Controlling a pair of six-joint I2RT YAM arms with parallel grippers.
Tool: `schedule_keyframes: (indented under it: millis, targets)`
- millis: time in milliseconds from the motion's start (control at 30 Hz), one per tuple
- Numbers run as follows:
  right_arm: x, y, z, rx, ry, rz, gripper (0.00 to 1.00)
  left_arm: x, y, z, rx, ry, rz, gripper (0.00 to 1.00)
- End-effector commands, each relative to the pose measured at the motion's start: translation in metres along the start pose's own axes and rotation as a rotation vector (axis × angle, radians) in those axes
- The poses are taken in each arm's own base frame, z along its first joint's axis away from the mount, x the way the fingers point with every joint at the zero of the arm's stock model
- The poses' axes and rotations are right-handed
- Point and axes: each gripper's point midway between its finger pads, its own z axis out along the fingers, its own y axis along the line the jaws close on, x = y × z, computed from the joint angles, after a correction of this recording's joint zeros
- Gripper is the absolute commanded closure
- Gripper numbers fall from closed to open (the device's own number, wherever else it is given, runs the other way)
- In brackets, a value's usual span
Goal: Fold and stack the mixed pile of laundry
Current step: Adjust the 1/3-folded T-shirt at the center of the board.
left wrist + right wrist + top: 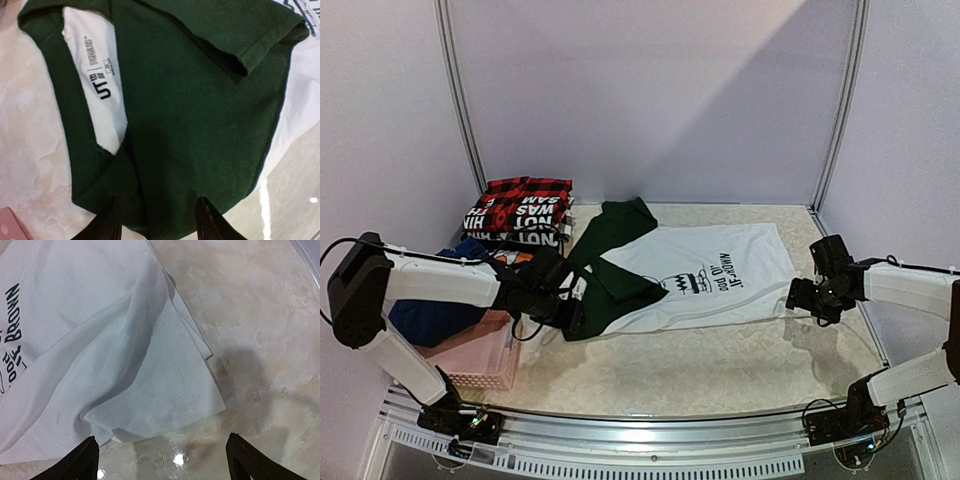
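Lying flat across the middle of the table point(700, 375), the white T-shirt point(720, 270) shows its black print facing up, with its dark green sleeves point(612, 232) and collar toward the left and its hem toward the right. The left gripper point(570, 308) sits at the left end of the shirt. In the left wrist view its jaws stand apart over the green cloth near the collar, which lies flat beneath them and is not pinched; the printed neck label point(100, 80) shows on the white inner side of the neck. The right gripper point(802, 297) sits at the right end of the shirt. In the right wrist view its jaws are spread wide and released, with the near hem corner point(200, 400) of the white cloth resting on the table between and ahead of them. At the far left, a folded stack carries the red-and-black plaid shirt point(528, 190) on top of a black garment with white lettering point(515, 217). At the near left, blue garments point(430, 320) lie in the pink basket point(480, 375).
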Motion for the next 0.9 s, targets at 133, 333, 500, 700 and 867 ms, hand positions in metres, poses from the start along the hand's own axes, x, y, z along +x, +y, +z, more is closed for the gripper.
schedule_keyframes:
  millis: [133, 333, 500, 700, 867]
  targets:
    - [-0.001, -0.001, 0.001, -0.010, -0.016, 0.017, 0.12, 0.013, -0.014, 0.016, 0.070, 0.041, -0.015, 0.52]
    - [0.000, -0.001, 0.003, -0.004, -0.012, 0.015, 0.12, 0.022, -0.014, 0.026, 0.070, 0.069, -0.024, 0.65]
    - [0.001, -0.002, 0.005, 0.005, -0.006, 0.014, 0.13, 0.017, -0.014, 0.024, 0.064, 0.050, -0.030, 1.00]
    - [0.001, -0.004, 0.007, 0.023, -0.001, 0.020, 0.13, 0.003, -0.010, 0.008, 0.011, 0.033, -0.003, 1.00]
    - [0.001, -0.005, 0.008, 0.031, 0.003, 0.021, 0.13, -0.008, -0.004, -0.009, -0.034, 0.009, 0.016, 0.98]
